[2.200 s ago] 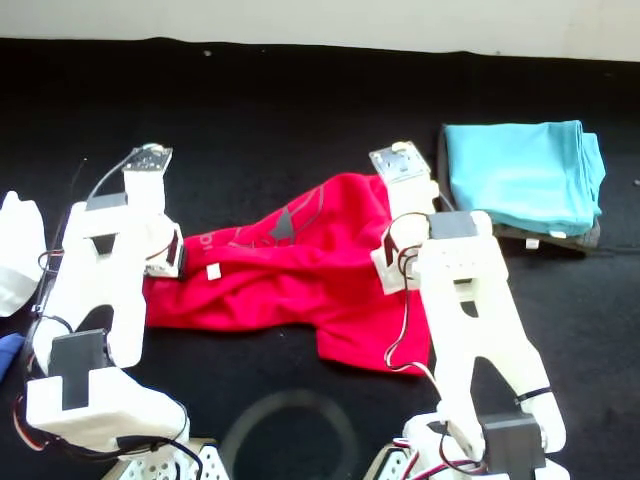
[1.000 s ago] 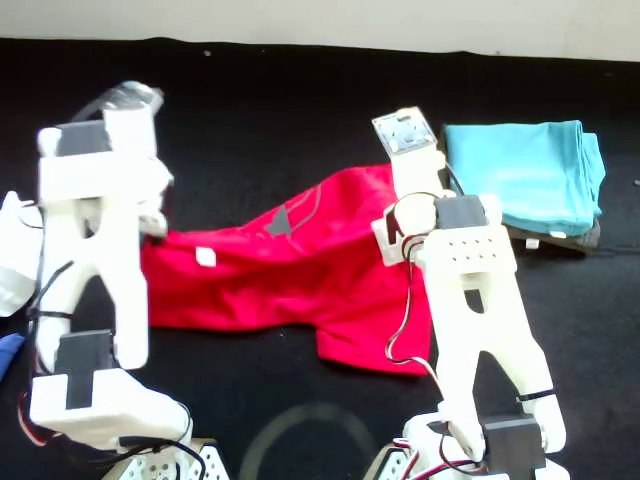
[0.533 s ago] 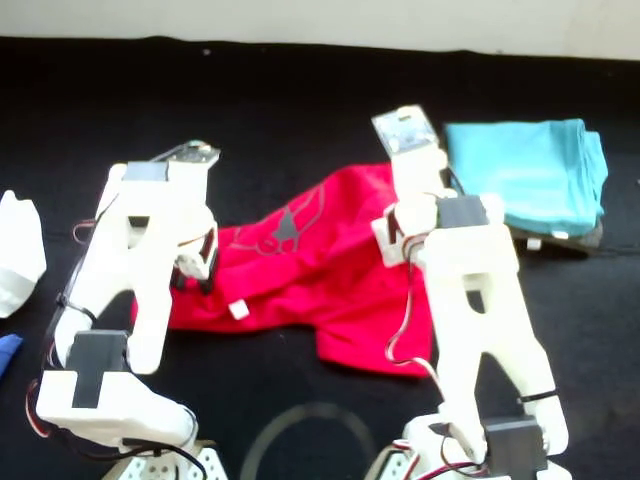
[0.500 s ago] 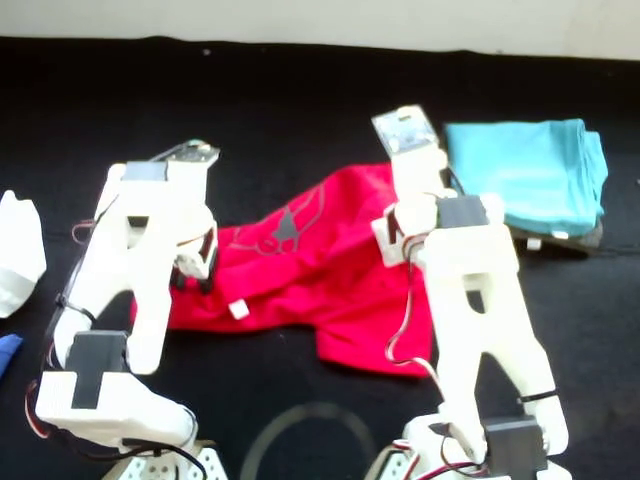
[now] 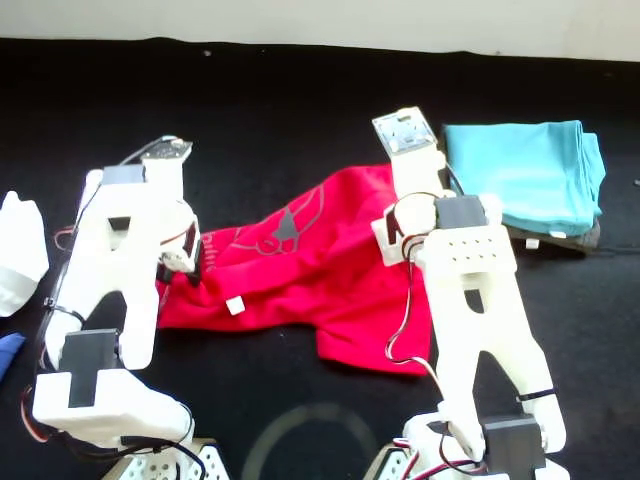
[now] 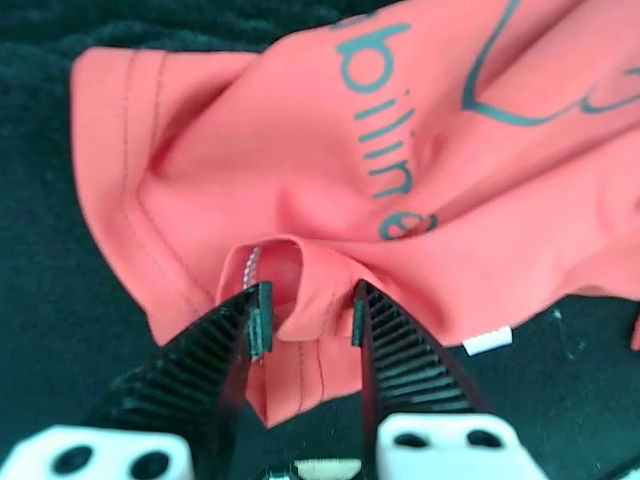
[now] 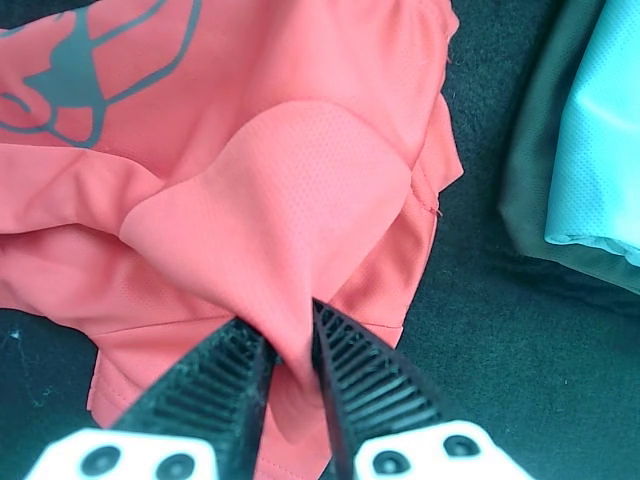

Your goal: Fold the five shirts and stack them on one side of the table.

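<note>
A red shirt (image 5: 300,270) with a dark printed logo lies crumpled across the middle of the black table (image 5: 280,110). My left gripper (image 5: 190,268) sits low at the shirt's left end. In the left wrist view the left gripper (image 6: 307,305) is open, its fingers straddling a loose fold of the red shirt's (image 6: 400,120) hem. My right gripper (image 5: 388,245) is at the shirt's right side. The right wrist view shows the right gripper (image 7: 292,345) shut on a raised peak of the red shirt (image 7: 290,190).
A folded teal shirt (image 5: 525,175) lies on a folded dark one (image 5: 572,238) at the right, close beside my right arm; the teal shirt (image 7: 600,130) and the dark one (image 7: 535,180) also appear in the right wrist view. White cloth (image 5: 20,255) and a blue scrap (image 5: 5,352) sit at the left edge.
The left arm came down from a raised pose, carried the shirt's left end inward, then shifted back left. The right arm has risen and shifted a little with its hold.
</note>
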